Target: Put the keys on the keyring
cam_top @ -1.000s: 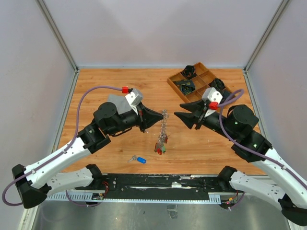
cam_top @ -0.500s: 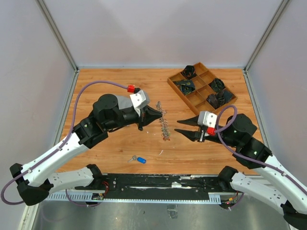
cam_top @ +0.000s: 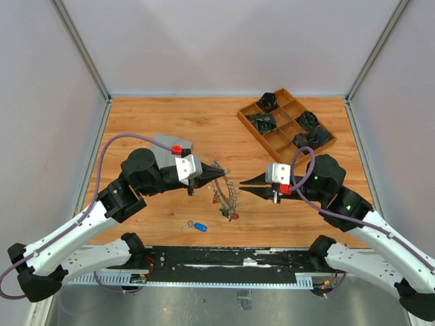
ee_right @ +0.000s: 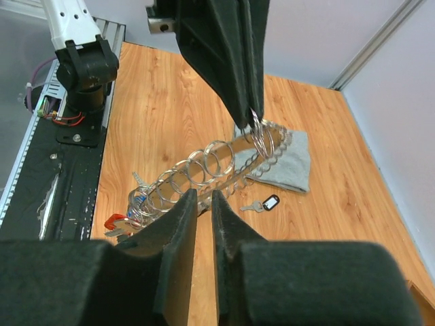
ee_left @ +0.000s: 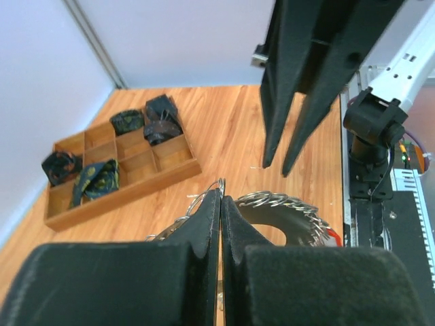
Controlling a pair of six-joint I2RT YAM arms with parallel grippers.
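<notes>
From above, the grey cloth (cam_top: 162, 142) is partly hidden under the left arm. The left gripper (cam_top: 219, 175), fingers pressed together, pinches the keyring (cam_top: 228, 193), which trails toward the table. The right gripper (cam_top: 245, 183), narrowly parted, holds nothing just beside it. Only the right wrist view shows a black-tagged key (ee_right: 262, 204) beside the cloth. The overhead and right wrist views show a loose blue-tagged key (cam_top: 196, 226).

Left gripper (cam_top: 223, 175) has jaws pinched together, right gripper (cam_top: 242, 183) has jaws narrowly apart.
</notes>
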